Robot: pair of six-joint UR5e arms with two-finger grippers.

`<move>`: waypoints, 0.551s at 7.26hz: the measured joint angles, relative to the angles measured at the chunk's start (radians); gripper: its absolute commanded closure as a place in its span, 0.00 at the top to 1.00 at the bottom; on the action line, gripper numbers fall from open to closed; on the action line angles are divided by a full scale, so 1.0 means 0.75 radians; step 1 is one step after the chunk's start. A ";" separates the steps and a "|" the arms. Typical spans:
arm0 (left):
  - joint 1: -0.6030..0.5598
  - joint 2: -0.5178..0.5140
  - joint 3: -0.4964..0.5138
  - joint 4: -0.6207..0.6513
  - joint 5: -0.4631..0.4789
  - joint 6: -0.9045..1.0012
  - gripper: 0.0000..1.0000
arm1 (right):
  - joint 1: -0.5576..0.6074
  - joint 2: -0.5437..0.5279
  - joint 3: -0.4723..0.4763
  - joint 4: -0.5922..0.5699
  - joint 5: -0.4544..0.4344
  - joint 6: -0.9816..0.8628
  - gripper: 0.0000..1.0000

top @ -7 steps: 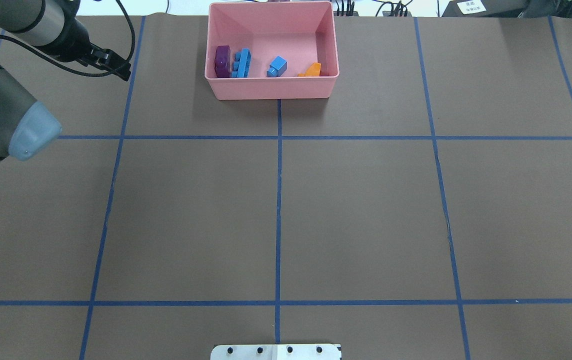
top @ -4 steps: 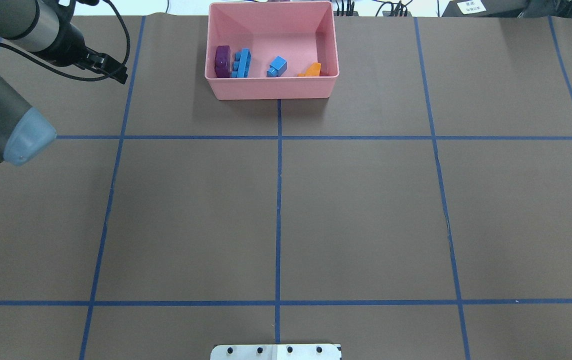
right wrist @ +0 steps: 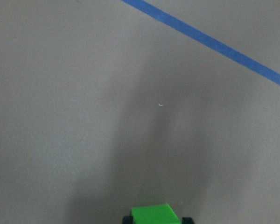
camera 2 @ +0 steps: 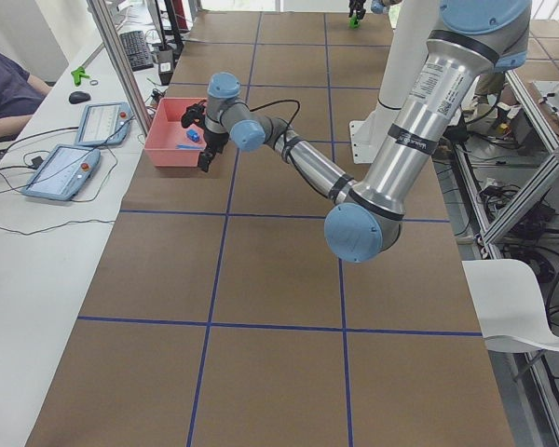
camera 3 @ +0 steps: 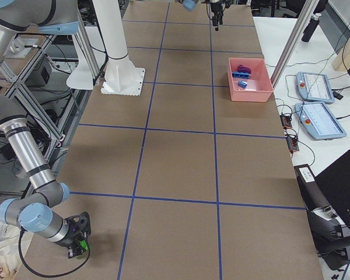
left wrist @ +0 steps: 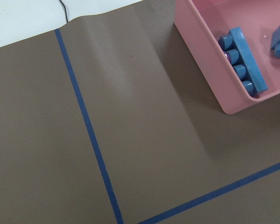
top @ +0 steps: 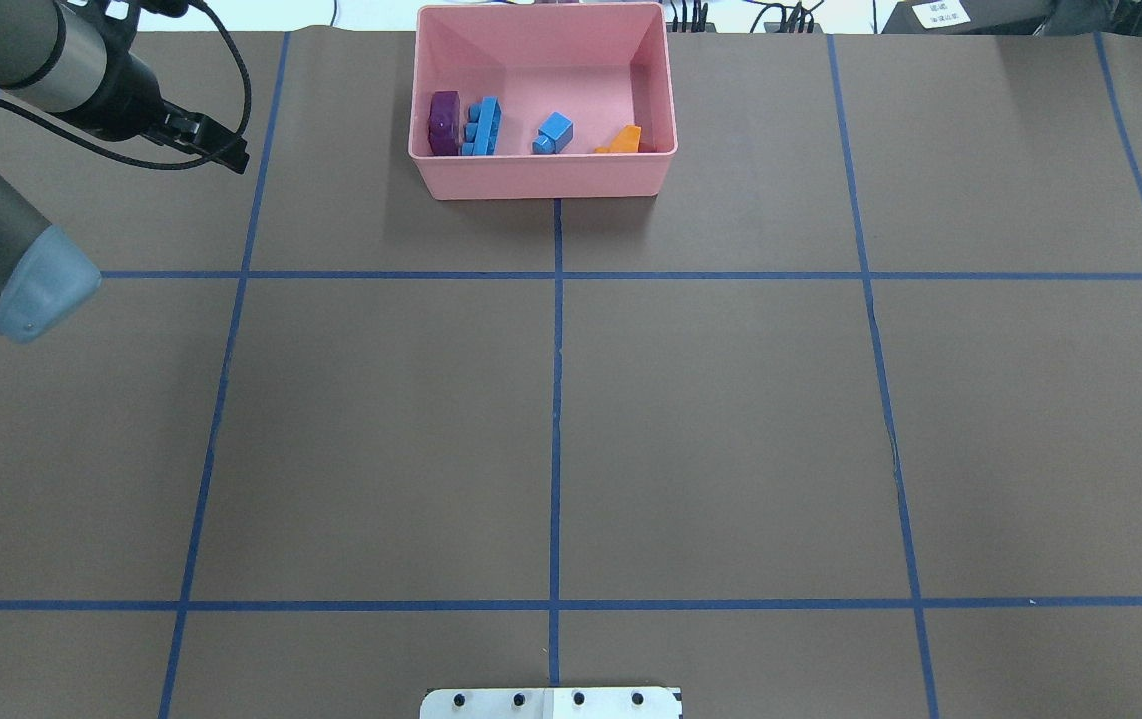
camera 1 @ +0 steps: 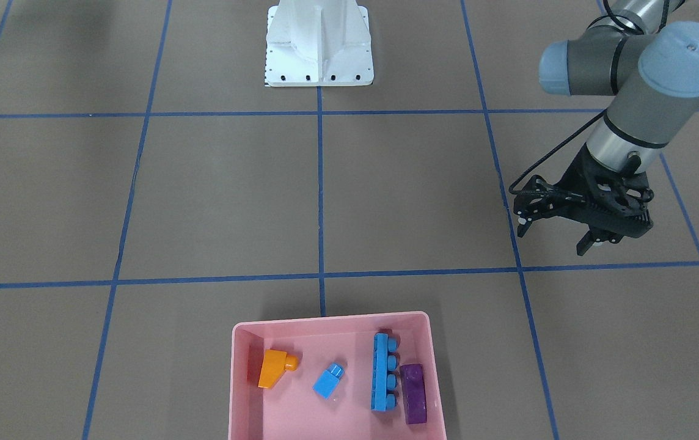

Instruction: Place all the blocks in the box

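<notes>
Green brick (right wrist: 154, 215) shows only partly, cropped below.

The shallow pink plastic box (camera 1: 239, 391) has smooth, softly shiny walls. In it the orange sloped plastic brick (camera 1: 271, 368), small blue plastic brick (camera 1: 327, 382), long blue four-stud plastic bar (camera 1: 380, 373) and purple oblong plastic brick (camera 1: 413, 394) look smooth and glossy, as does the small green plastic brick (right wrist: 153, 213). The brown table cover (top: 731, 429) is matt and paper-like, crossed by smooth blue tape lines (top: 556, 399). The left arm's tube (camera 1: 618, 143) is brushed metal, its joint cap (camera 1: 688, 55) smooth grey-blue plastic.
</notes>
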 measured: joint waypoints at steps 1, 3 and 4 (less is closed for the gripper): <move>0.000 0.001 -0.006 0.000 0.000 -0.001 1.00 | 0.002 0.000 0.000 -0.001 -0.002 -0.001 0.14; 0.000 0.003 -0.016 0.002 -0.004 -0.002 1.00 | 0.010 0.006 0.005 -0.003 -0.002 -0.001 0.00; 0.000 0.003 -0.017 0.002 -0.006 -0.002 1.00 | 0.027 0.022 0.025 -0.033 0.000 0.000 0.00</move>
